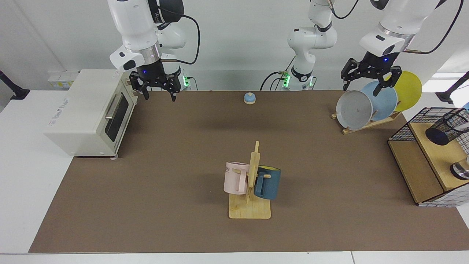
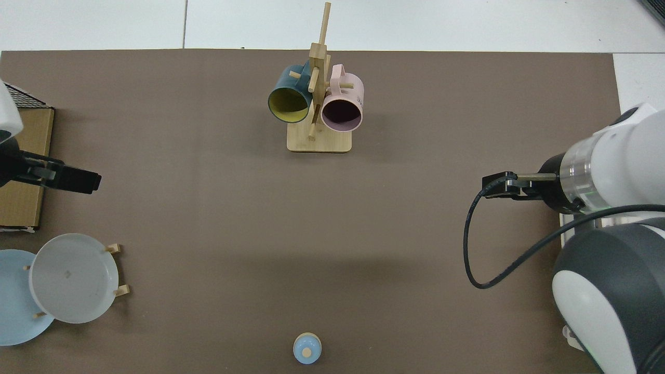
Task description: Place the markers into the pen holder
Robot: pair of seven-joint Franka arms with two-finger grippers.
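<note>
Two glossy white robot arms with rounded shells, dark grey joint covers and brushed metal wrist rings were seen. Each black two-finger gripper, left (image 1: 369, 80) and right (image 1: 158, 89), was marked by a small blue light. Black cables were looped along both arms, and green lights were lit at the bases.
</note>
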